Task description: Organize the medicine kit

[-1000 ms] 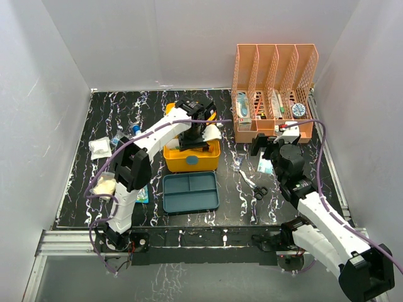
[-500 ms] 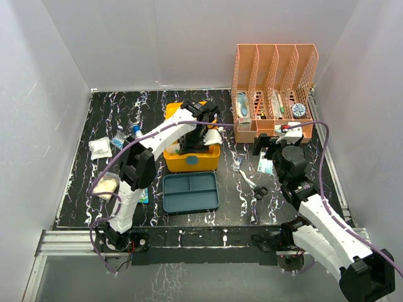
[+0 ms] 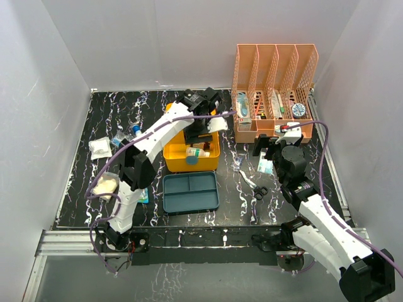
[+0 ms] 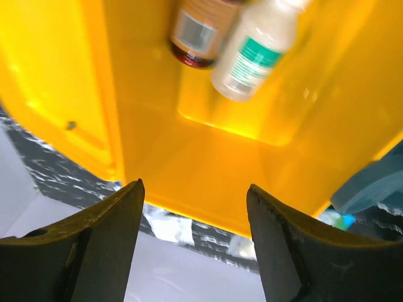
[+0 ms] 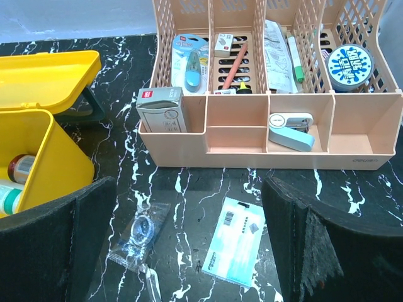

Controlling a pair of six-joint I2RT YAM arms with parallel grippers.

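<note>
The medicine kit is a yellow box standing open at the table's centre, with its lid tipped back. A brown bottle and a white bottle with a green label lie side by side on the kit's floor. Its teal insert tray lies on the table in front of the box. My left gripper hangs over the kit's far end. In the left wrist view this gripper is open with nothing between its fingers. My right gripper is open above a light blue packet.
An orange mesh file rack with stationery stands at the back right. A clear packet lies between the kit and the blue packet. Black scissors lie by the right arm. White packets and a gauze roll lie at the left.
My left gripper has drawn back toward the kit's far end and its jaws have widened. The two bottles now show on the kit's floor. The right arm has barely moved.
</note>
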